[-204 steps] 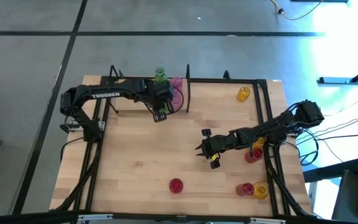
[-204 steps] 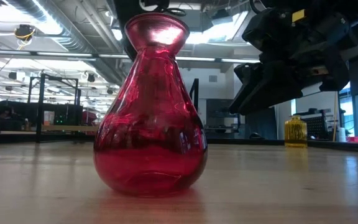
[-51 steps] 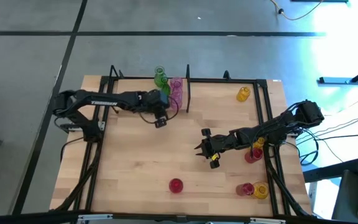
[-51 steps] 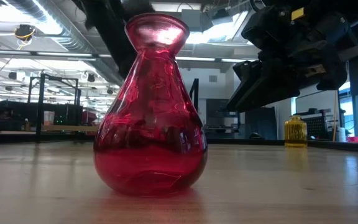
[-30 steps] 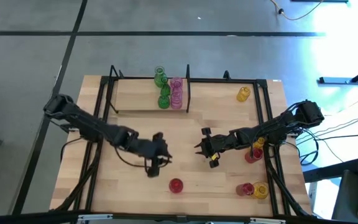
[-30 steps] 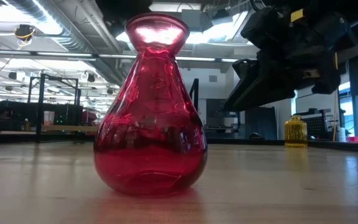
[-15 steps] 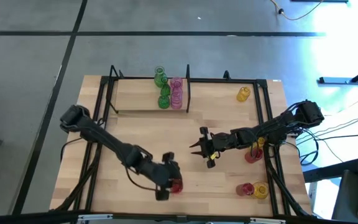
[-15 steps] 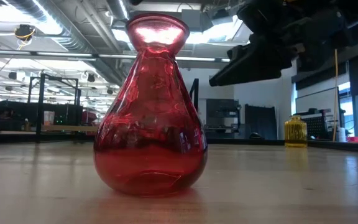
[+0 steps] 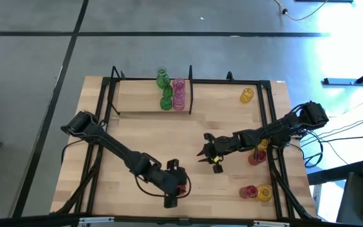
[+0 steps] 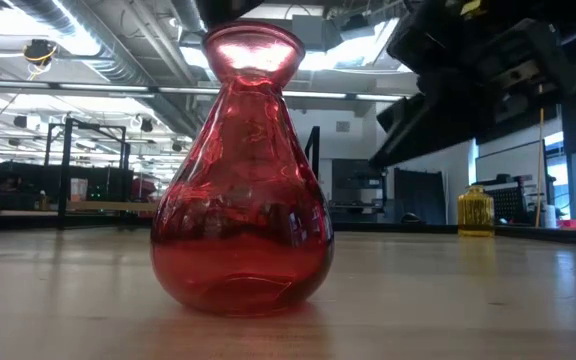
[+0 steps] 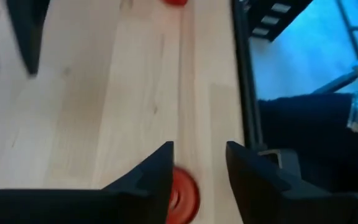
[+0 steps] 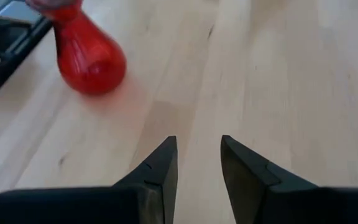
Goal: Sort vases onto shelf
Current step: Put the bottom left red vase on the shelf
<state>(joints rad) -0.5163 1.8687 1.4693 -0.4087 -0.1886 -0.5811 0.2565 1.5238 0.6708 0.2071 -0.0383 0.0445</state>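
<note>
The left gripper (image 9: pixel 176 187) has swung away from the shelf (image 9: pixel 137 101) at the far side of the table (image 9: pixel 137 135) and now sits low over the lone red vase (image 9: pixel 181 187) near the front edge. A second ago it was still short of that vase; seven seconds ago it was at the shelf beside the green vases (image 9: pixel 164 89) and pink vases (image 9: pixel 179 93). Those four now stand on the shelf against the black divider (image 9: pixel 190 88), so that delivery looks finished and the arm has gone for its next pick.

In the left wrist view the fingers (image 11: pixel 157 174) stand apart with the vase's red mouth (image 11: pixel 180 193) showing between them, so the vase is not yet gripped (whether a finger already touches the glass is hard to say from these angles). The low view shows the vase (image 10: pixel 243 170) upright on the wood.

The right gripper (image 9: pixel 208 152) waits over the middle of the table, fingers (image 12: pixel 157 168) apart and holding nothing; it has barely shifted. Another red vase (image 12: pixel 86 53) lies ahead of it in its wrist view. Left to sort are a yellow vase (image 9: pixel 246 95) at the far right and the red and yellow cluster (image 9: pixel 257 191) at the right front corner.
</note>
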